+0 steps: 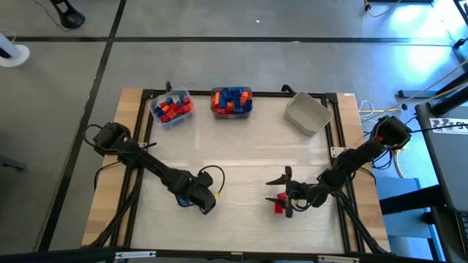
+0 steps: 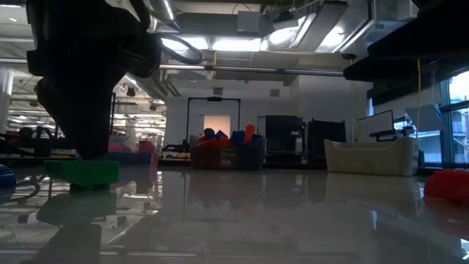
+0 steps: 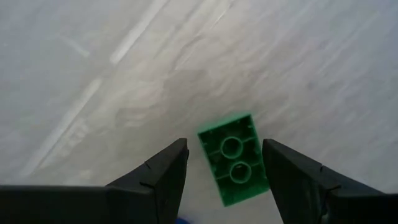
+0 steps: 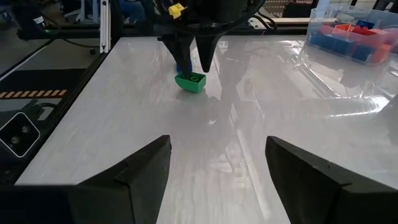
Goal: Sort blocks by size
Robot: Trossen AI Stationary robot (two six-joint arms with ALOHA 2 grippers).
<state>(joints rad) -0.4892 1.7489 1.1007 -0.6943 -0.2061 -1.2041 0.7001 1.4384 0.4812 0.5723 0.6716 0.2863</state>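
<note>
Trouble looms low in the left wrist frame, where the small green studded plastic brick (image 3: 234, 160) lies skewed on the table between the left gripper (image 3: 225, 180)'s open jaws, likely to twist on closing; right gripper (image 4: 217, 171) gapes empty.

Grey floor (image 1: 219, 44), ceiling lights (image 2: 227, 42), tall windows (image 2: 458, 110).

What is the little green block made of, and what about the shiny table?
The green block looks like hard moulded plastic: smooth faces, crisp edges, two round hollow tubes on the side shown. The table looks like a glossy white laminate or coated board, since it mirrors the lights and the bins; its exact material is unclear.
</note>
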